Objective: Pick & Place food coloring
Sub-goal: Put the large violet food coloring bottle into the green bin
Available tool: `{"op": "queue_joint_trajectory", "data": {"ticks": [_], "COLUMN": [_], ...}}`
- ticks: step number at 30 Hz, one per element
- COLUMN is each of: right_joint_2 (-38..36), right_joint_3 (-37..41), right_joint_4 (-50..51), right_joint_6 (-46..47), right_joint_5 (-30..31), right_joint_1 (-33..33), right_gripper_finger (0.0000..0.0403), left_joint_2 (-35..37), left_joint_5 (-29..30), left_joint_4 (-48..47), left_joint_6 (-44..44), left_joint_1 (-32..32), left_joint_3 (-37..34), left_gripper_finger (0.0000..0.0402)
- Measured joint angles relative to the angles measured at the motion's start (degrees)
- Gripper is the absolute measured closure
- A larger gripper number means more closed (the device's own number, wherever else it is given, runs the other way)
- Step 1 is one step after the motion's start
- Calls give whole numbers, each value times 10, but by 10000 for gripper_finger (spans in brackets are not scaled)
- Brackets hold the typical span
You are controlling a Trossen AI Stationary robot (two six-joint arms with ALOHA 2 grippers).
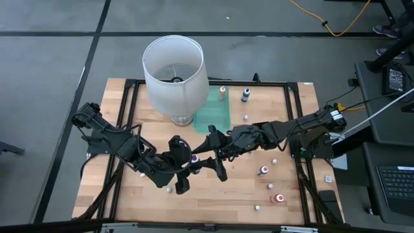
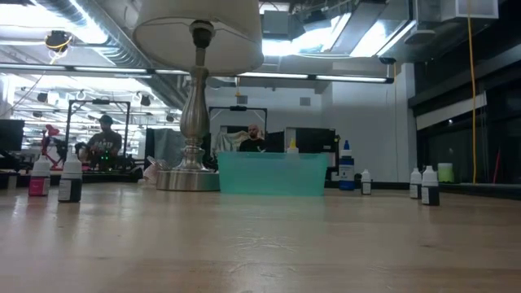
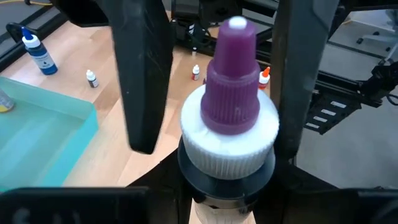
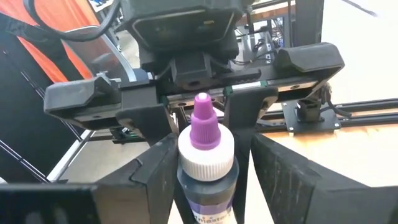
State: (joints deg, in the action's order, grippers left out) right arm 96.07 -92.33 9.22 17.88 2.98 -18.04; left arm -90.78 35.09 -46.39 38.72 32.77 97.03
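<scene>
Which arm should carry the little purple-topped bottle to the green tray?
Probably the right. The left gripper presses its jaws on the bottle, while the right gripper is closing its jaws around it.

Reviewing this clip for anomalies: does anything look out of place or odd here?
Yes: the left gripper and right gripper both close in around one purple-tipped bottle in mid-air, like a handover. Nothing looks spilled or damaged.

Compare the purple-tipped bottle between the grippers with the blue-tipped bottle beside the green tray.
Nozzle: the purple-tipped bottle has a purple one, the blue-tipped bottle a blue one.
Place: the purple-tipped bottle is up between the left gripper and the right gripper; the blue-tipped bottle stands alone on the table.
Both have a white collar under the nozzle.
</scene>
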Motion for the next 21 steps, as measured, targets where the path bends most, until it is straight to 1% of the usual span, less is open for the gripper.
{"op": "queue_joint_trajectory", "data": {"ticks": [3, 8, 10, 14, 18, 21], "right_joint_2": [0, 0, 0, 0, 0, 0], "right_joint_3": [0, 0, 0, 0, 0, 0], "right_joint_4": [1, 1, 1, 1, 1, 1], "right_joint_6": [-1, -5, -11, -16, -13, -6], "right_joint_5": [6, 13, 23, 48, 52, 53], "right_joint_1": [-5, -13, -17, -26, -28, -28], "right_gripper_finger": [222, 275, 288, 288, 287, 287], "left_joint_2": [0, 0, 0, 0, 0, 1], "left_joint_5": [1, 0, -2, -4, -12, -5], "left_joint_4": [0, 1, 2, 2, 2, 0], "left_joint_6": [1, 5, 5, 5, 11, 28], "left_joint_1": [0, 0, 0, 0, 2, 6], "left_joint_3": [0, 0, 0, 0, 0, 0], "left_gripper_finger": [287, 290, 288, 273, 254, 241]}}
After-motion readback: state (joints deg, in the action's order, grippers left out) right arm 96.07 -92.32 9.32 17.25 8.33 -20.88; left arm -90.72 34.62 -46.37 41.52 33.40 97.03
